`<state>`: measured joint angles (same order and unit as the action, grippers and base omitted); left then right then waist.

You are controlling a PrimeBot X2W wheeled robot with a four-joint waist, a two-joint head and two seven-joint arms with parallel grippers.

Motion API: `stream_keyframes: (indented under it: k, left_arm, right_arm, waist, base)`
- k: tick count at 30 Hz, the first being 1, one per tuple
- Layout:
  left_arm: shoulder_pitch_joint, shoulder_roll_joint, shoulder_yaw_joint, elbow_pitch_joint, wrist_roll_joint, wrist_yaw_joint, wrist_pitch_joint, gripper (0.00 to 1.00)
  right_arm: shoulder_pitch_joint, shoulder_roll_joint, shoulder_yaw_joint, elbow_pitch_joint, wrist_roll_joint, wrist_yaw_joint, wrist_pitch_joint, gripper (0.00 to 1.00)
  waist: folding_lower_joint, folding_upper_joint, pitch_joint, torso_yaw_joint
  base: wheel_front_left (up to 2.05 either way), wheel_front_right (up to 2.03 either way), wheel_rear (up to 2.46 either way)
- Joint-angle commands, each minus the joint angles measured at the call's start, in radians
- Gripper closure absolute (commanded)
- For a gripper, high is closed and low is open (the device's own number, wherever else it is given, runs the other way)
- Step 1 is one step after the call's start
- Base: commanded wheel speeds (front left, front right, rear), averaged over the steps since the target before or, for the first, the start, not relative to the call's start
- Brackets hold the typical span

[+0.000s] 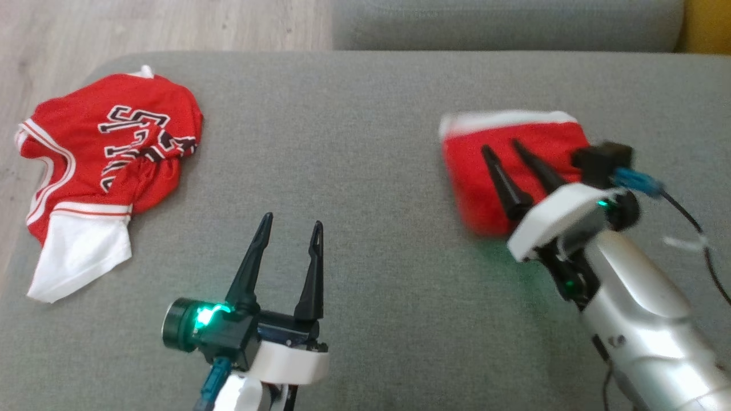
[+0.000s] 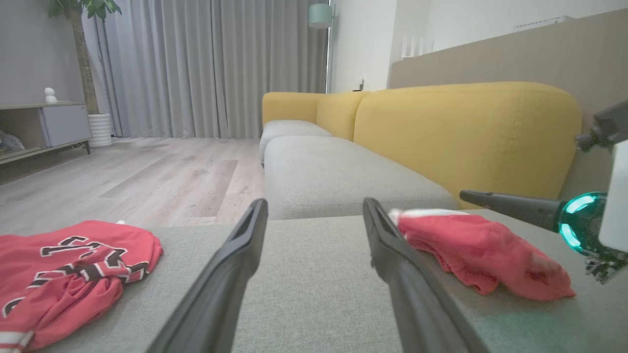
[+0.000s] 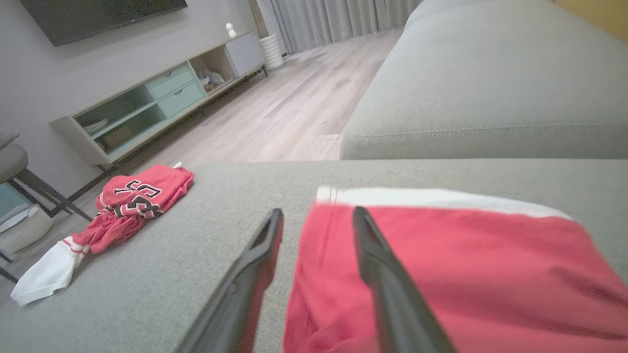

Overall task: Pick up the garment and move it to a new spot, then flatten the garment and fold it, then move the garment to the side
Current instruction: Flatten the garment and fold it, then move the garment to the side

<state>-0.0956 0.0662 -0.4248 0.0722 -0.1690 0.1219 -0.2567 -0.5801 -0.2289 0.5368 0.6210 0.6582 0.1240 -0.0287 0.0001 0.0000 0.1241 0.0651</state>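
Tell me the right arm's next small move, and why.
Probably lift the right gripper away from the folded red garment. Its fingers are open and spread over the garment's left part, holding nothing, and the garment looks folded already, so moving the gripper aside seems to be what remains. The left gripper sits open, apart from it.

— The folded red cloth garment with a white band [image 1: 465,171] looks smeared at its edges in the head view. Its right end is hidden behind the right gripper [image 1: 501,145] and its wrist.

— And the crumpled red jersey with black-and-white lettering [image 1: 108,148]?

— The letters are partly folded over and hard to read. The left wrist view's corner crops it.
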Motion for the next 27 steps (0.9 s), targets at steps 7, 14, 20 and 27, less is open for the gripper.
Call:
stream_keyframes:
  k: [7, 14, 20, 27]
  left_arm:
    - [0.039, -0.011, 0.067, -0.019, -0.022, 0.013, -0.005, 0.00]
    - [0.134, -0.013, 0.138, -0.031, -0.027, 0.019, -0.005, 0.00]
    - [0.193, -0.015, 0.196, 0.004, -0.030, 0.021, -0.005, 0.00]
    - [0.247, -0.016, 0.246, 0.043, -0.010, 0.019, -0.005, 0.00]
  right_arm:
    - [0.126, -0.023, -0.131, -0.028, -0.124, 0.007, -0.199, 0.00]
    - [0.351, -0.026, -0.246, -0.081, -0.208, 0.007, -0.232, 0.00]
    - [0.530, 0.020, -0.322, -0.217, -0.301, 0.007, -0.233, 0.00]
    - [0.634, 0.059, -0.338, -0.304, -0.376, 0.007, -0.233, 0.00]
  waist:
    - [-0.0001, 0.0000, -0.091, 0.005]
    - [-0.0001, 0.0000, -0.185, -0.013]
    - [-0.0001, 0.0000, -0.231, -0.025]
    - [-0.0001, 0.0000, -0.268, -0.043]
  base:
    - [0.00, 0.00, 0.00]
    - [0.00, 0.00, 0.00]
    - [0.00, 0.00, 0.00]
    - [0.00, 0.00, 0.00]
